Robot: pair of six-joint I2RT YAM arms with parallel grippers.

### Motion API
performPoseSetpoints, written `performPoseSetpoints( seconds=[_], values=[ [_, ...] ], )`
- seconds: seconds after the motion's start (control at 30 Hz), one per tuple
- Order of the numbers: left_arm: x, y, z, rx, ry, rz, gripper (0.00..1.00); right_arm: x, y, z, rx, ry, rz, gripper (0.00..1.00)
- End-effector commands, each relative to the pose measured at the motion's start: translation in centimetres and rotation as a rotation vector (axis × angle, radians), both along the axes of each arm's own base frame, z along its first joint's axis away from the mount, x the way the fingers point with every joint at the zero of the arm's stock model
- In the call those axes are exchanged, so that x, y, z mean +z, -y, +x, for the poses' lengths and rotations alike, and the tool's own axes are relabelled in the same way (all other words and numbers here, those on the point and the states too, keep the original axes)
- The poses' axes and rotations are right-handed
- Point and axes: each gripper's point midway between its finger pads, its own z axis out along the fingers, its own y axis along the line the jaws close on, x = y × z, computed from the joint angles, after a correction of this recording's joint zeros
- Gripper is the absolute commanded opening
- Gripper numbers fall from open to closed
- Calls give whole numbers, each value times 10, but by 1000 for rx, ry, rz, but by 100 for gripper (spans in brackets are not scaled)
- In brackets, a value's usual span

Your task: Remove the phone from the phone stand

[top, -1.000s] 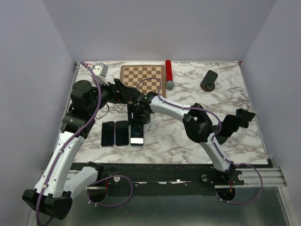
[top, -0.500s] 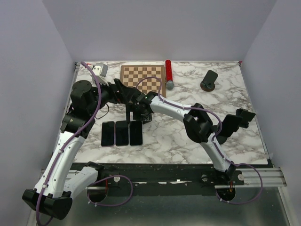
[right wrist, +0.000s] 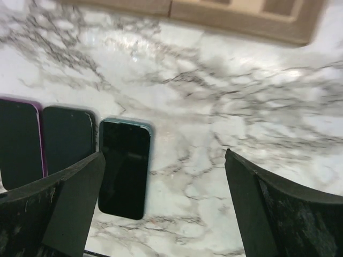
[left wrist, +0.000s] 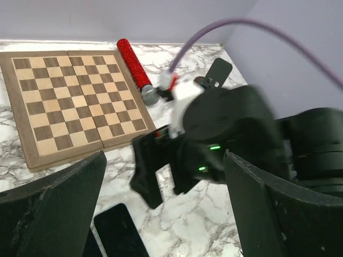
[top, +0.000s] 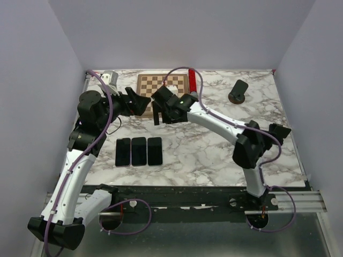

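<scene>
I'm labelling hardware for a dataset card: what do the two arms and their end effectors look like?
The left arm and right arm have white links with black joint housings; a purple cable loops along each. The left end effector and right end effector are matte black, with broad wedge-shaped fingers.

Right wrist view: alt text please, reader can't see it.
Three dark-screened phones lie flat side by side at lower left on the marble table, framed by the fingers of the open, empty right gripper. The chessboard edge runs along the top.
</scene>
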Motion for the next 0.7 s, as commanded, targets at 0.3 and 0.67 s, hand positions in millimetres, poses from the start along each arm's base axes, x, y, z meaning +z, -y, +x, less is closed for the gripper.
performPoseSetpoints(
  seconds=[0.3, 0.67],
  values=[
    [0, -2, 2, 12, -4, -10, 98, 115, 166, -20, -334, 385, -83, 100],
    [-3, 4, 2, -22, -13, -22, 99, 176, 275, -60, -646, 593, -57, 100]
  ],
)
